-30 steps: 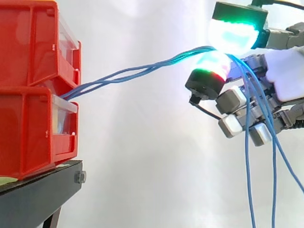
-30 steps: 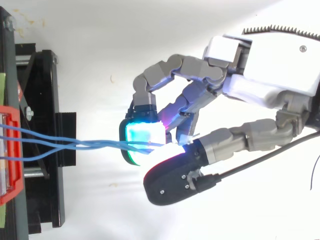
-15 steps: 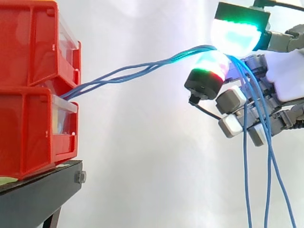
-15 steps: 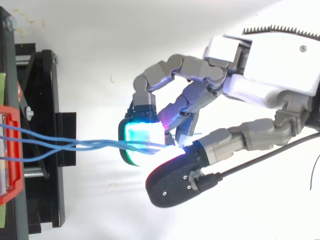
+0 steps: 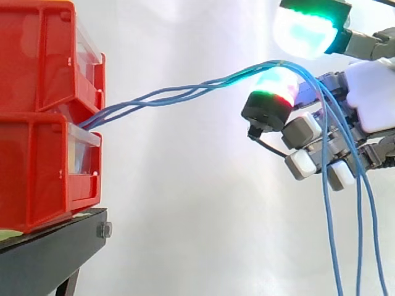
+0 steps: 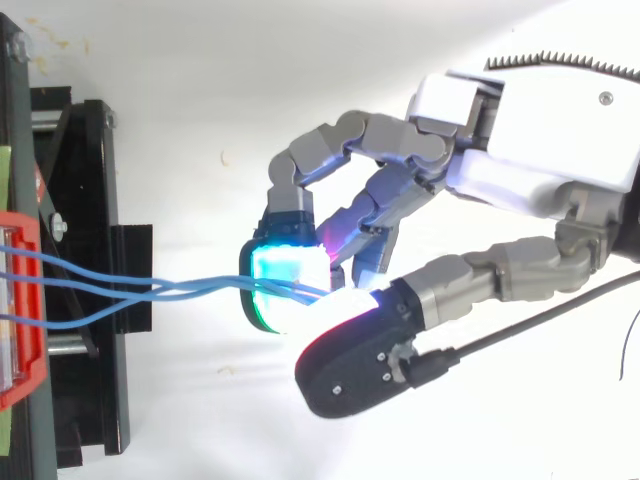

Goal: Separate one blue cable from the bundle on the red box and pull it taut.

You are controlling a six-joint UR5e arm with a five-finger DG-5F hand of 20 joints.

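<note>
Blue cables (image 5: 179, 94): several strands, loosely twisted. They are led out from between the two stacked red bins (image 5: 43, 111) at left and carried rightward and upward through open air to the hand (image 6: 520, 150). From there they are hung straight down at right.
Hand: fingers (image 5: 305, 31) are curled round the bundle, which is laid over the lower glowing pad. The upper pad is held just above it; contact cannot be told. All strands are kept together there.
Bins: borne on a black stand (image 5: 43, 253).
</note>
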